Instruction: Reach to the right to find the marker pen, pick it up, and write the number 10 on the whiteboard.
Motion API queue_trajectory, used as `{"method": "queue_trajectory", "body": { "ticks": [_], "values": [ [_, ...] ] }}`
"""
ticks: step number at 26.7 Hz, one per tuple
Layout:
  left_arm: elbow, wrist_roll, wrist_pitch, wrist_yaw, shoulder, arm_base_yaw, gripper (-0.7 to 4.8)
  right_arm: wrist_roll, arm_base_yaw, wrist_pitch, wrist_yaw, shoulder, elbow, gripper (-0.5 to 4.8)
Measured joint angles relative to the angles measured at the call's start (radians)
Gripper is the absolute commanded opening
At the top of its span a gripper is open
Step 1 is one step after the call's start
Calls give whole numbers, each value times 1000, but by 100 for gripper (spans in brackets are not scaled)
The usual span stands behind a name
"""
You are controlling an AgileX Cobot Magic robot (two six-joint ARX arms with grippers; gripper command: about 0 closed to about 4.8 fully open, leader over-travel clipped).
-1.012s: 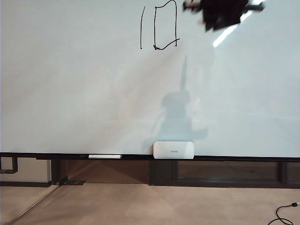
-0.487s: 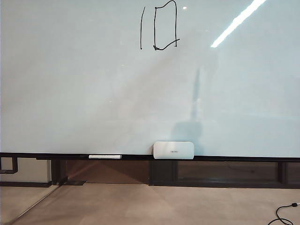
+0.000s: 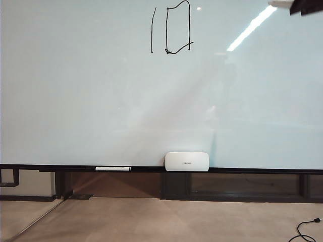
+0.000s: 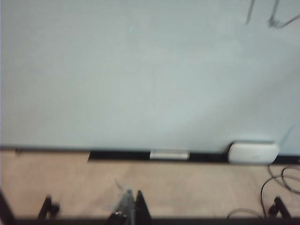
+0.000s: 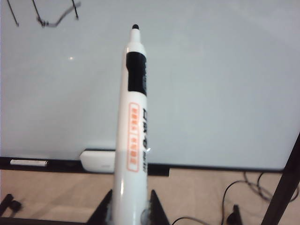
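My right claw (image 5: 129, 211) is clamped on the marker pen (image 5: 133, 131), gripping its lower barrel with the dark tip pointing out toward the whiteboard (image 5: 211, 84) and clear of it, not touching the surface. On the outside camera only a sliver of that arm shows, at the top corner well to the right of the number 10 (image 3: 171, 27), with a pale end that I take to be the pen (image 3: 279, 3) poking out.

My left claw (image 4: 129, 211) sits low at the edge of its own camera; the fingers look drawn together with nothing between them, but the shot is blurred, so I cannot tell for sure. It faces the whiteboard (image 4: 117, 70) well left of the number.

Taking the number as my landmark: the "1" stroke and the boxy "0" with its small tail stand complete near the top of the whiteboard (image 3: 101, 101). Far below it, a white box (image 3: 186, 161) rests on the dark rail (image 3: 252, 170), and a spare long marker (image 3: 112, 168) lies on the rail down and left.

I judge the writing step finished and the pen off the board. What remains, as I read it, is to keep the tip off the surface so no stray line gets added beside the digits.
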Motion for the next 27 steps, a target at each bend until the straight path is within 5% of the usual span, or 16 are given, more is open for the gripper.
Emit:
{"method": "queue_trajectory", "body": {
  "ticks": [6, 12, 18, 27],
  "values": [
    [-218, -61, 160, -14, -16, -3, -6, 60, 9, 148, 3, -64, -205, -2],
    [-289, 29, 266, -88, -101, -20, -6, -30, 119, 244, 129, -179, -359, -2],
    [-489, 22, 348, 80, -150, -19, -6, -32, 150, 228, 129, -359, -476, -2],
    [-548, 70, 407, 94, -167, -21, -6, -32, 150, 197, 72, -488, -587, -2]
  ]
}}
